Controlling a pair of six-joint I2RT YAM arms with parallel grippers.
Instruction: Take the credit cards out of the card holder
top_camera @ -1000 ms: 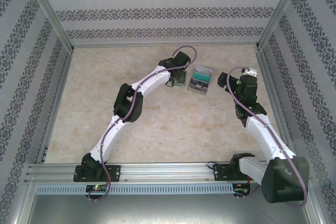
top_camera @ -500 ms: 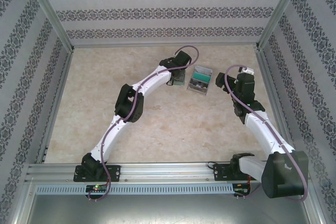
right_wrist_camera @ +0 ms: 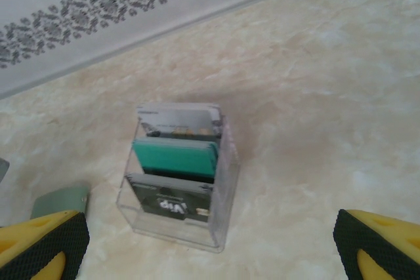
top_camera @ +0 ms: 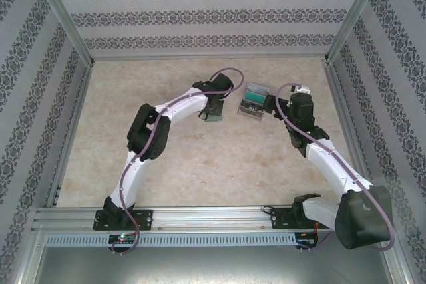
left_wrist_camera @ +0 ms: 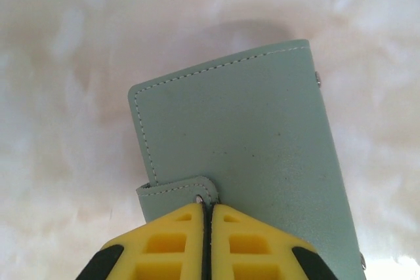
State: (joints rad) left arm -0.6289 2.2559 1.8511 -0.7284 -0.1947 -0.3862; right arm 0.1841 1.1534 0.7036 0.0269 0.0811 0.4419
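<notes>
Three credit cards (right_wrist_camera: 176,155) stand tiered in the clear card holder (right_wrist_camera: 223,195), on the far part of the table and a little right of centre. I judge them light, thin, stiff and slick. I would pinch one across its faces at the exposed top edge, though the holder may lift too. My right gripper (right_wrist_camera: 207,247) gapes empty, with the holder just ahead between its fingers. My left gripper (left_wrist_camera: 207,224) is clamped on the closure tab (left_wrist_camera: 176,191) of the grey-green bifold (left_wrist_camera: 236,129), just left of the holder.

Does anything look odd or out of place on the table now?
Nothing is spilled or damaged. Only this: the left fingers are shut on the tab of the green wallet, while the cards stand untouched in the clear holder.
</notes>
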